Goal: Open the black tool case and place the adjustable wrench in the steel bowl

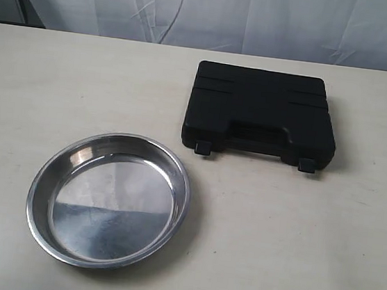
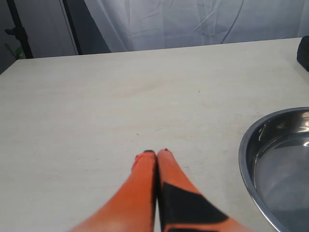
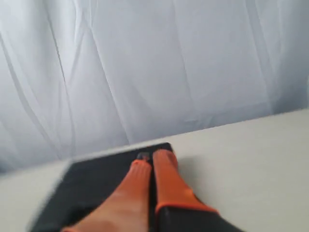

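Note:
The black tool case [image 1: 260, 113] lies closed on the table at the right, its handle and two latches facing the front edge. The steel bowl [image 1: 109, 198] sits empty at the front left; its rim [image 2: 251, 159] shows in the left wrist view. The adjustable wrench is hidden. Neither arm appears in the exterior view. My left gripper [image 2: 156, 153] is shut with nothing in it, over bare table beside the bowl. My right gripper [image 3: 153, 157] is shut and empty, held in the air short of the case [image 3: 91, 183], pointing toward it; that view is blurred.
A pale wooden table [image 1: 307, 256] carries both things. A white curtain [image 1: 216, 11] hangs behind the table's far edge. A dark stand [image 2: 19, 29] rises beyond the table's corner in the left wrist view.

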### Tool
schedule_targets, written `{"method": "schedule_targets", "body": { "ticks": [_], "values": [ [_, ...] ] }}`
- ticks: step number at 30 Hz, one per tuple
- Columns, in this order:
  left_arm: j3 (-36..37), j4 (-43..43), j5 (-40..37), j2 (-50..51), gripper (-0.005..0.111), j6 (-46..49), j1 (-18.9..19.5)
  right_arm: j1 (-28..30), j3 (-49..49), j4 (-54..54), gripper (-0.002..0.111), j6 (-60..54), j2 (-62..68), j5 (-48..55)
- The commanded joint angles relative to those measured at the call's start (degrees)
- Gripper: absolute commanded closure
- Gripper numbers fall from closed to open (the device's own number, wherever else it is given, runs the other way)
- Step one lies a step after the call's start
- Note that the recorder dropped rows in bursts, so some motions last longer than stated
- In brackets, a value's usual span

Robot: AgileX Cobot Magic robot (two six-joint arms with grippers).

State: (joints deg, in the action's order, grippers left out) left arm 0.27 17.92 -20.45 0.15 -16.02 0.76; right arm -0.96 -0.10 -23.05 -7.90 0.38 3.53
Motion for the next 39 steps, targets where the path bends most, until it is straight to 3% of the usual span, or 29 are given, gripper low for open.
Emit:
{"method": "schedule_targets", "body": {
  "ticks": [1, 5, 10, 13, 19, 21, 24, 27, 29, 31, 35, 39],
  "values": [
    [-0.3, 0.4, 0.8, -0.1, 0.107, -0.3, 0.2, 0.3, 0.1, -25.8, 0.109, 11.0, -0.4, -8.3],
    [-0.3, 0.4, 0.8, -0.1, 0.107, -0.3, 0.2, 0.3, 0.1, -34.9, 0.109, 11.0, -0.4, -18.2],
    [-0.3, 0.4, 0.8, -0.1, 0.107, -0.3, 0.2, 0.3, -0.6, -34.9, 0.109, 11.0, -0.4, -32.8],
    [-0.3, 0.4, 0.8, -0.1, 0.107, -0.3, 0.2, 0.3, -5.8, -33.4, 0.109, 9.7, -0.4, -32.8],
    [-0.3, 0.4, 0.8, -0.1, 0.107, -0.3, 0.2, 0.3, -17.7, -17.6, 0.109, -13.4, 7.8, -33.6],
    [-0.3, 0.4, 0.8, -0.1, 0.107, -0.3, 0.2, 0.3, -22.9, -12.2, 0.109, -15.5, 17.1, -28.0],
    [-0.3, 0.4, 0.8, -0.1, 0.107, -0.3, 0.2, 0.3, -38.5, 4.7, 0.109, -19.0, 40.8, 4.0],
    [-0.3, 0.4, 0.8, -0.1, 0.107, -0.3, 0.2, 0.0, -55.8, 6.3, 0.109, -23.4, 66.5, 28.1],
    [-0.3, 0.4, 0.8, -0.1, 0.107, -0.3, 0.2, -3.8, -71.2, 6.0, 0.109, -27.0, 85.5, 43.7],
    [-0.3, 0.4, 0.8, -0.1, 0.107, -0.3, 0.2, -8.1, -80.9, 6.0, 0.1, -28.1, 97.7, 50.9],
    [-0.3, 0.4, 0.8, -0.1, 0.107, -0.3, 0.2, -15.1, -90.4, 11.7, 0.058, -28.6, 113.5, 60.2],
    [-0.3, 0.4, 0.8, -0.1, 0.107, -0.3, 0.2, -17.5, -91.1, 15.1, 0.056, -28.6, 117.3, 60.9]
  ]
}}
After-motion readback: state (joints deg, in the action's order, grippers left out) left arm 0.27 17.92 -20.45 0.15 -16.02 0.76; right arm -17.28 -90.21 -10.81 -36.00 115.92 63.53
